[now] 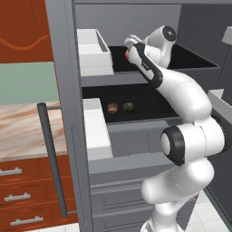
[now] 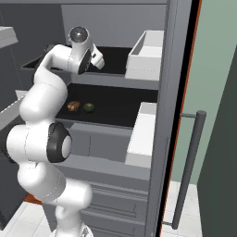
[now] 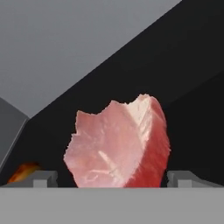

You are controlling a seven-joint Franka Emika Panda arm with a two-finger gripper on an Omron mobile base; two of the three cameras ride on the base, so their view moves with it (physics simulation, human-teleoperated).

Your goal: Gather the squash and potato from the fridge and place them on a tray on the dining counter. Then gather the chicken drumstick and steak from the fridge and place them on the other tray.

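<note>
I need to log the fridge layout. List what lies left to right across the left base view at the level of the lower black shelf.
Fridge door's bar handle → white door bin → potato → squash → the robot's white arm.

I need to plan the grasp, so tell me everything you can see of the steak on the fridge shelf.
The steak is a raw-looking slab, salmon pink with a deeper red right edge and a ragged top outline. In the hand view it lies on the black upper shelf, between the two fingertips of the open tool, which do not appear closed on it. Something orange lies at its left.
</note>
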